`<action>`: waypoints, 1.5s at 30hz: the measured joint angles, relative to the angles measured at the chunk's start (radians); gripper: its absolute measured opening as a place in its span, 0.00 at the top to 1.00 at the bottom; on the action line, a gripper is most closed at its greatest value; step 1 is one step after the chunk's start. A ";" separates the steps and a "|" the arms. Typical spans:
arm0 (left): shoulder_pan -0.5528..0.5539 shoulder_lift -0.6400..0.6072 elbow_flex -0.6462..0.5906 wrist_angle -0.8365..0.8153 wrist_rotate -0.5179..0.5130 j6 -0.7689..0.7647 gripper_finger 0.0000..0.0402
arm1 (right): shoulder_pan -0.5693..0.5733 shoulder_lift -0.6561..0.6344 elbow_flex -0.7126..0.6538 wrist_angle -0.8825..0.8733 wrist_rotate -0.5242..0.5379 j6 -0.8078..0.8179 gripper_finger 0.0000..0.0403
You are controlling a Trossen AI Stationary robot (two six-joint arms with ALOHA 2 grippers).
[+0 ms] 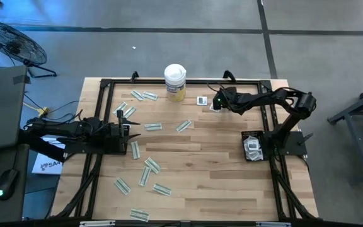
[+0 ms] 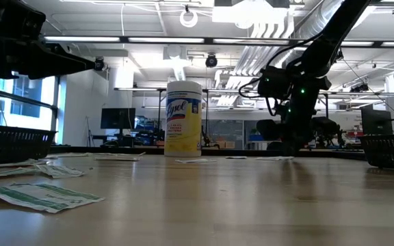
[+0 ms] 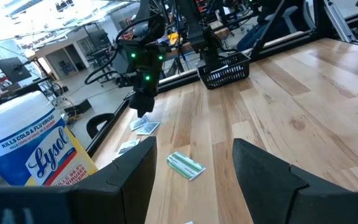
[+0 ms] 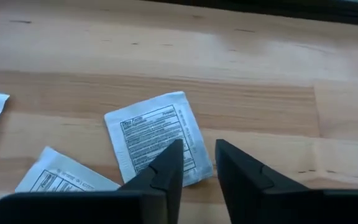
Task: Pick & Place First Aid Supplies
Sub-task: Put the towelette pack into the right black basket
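Printed square packet (image 4: pixel 156 145), wrist and high views

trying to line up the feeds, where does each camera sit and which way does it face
High: above the table, looking straight down; both arms show, left pincer, right pincer.
Low: at tabletop height, looking level across to the canister; the right arm comes down from above.
Left wrist: on the left arm, looking past its open fingers toward the right arm and basket.
Right wrist: on the right arm, looking down at a white packet.
Shared: high, low and left wrist all show the canister.
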State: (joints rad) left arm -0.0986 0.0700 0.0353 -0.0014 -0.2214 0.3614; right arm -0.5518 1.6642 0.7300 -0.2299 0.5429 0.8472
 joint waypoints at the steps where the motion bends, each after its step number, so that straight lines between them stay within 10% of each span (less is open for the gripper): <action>1: 0.000 0.000 0.000 0.000 0.000 0.000 0.49 | 0.000 0.000 0.000 -0.004 0.000 0.014 0.75; 11: 0.000 0.000 0.000 0.000 0.000 0.000 0.49 | -0.032 -0.004 -0.043 0.065 -0.108 0.094 0.64; 36: 0.000 0.000 0.000 0.000 0.000 0.000 0.49 | -0.018 -0.010 -0.114 0.194 -0.057 0.059 0.95; 45: 0.000 0.000 0.000 0.000 0.000 0.000 0.49 | 0.041 -0.204 -0.117 0.104 -0.094 0.004 0.99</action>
State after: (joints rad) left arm -0.0987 0.0697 0.0353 -0.0017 -0.2214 0.3617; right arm -0.5113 1.4597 0.6132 -0.1255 0.4490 0.8514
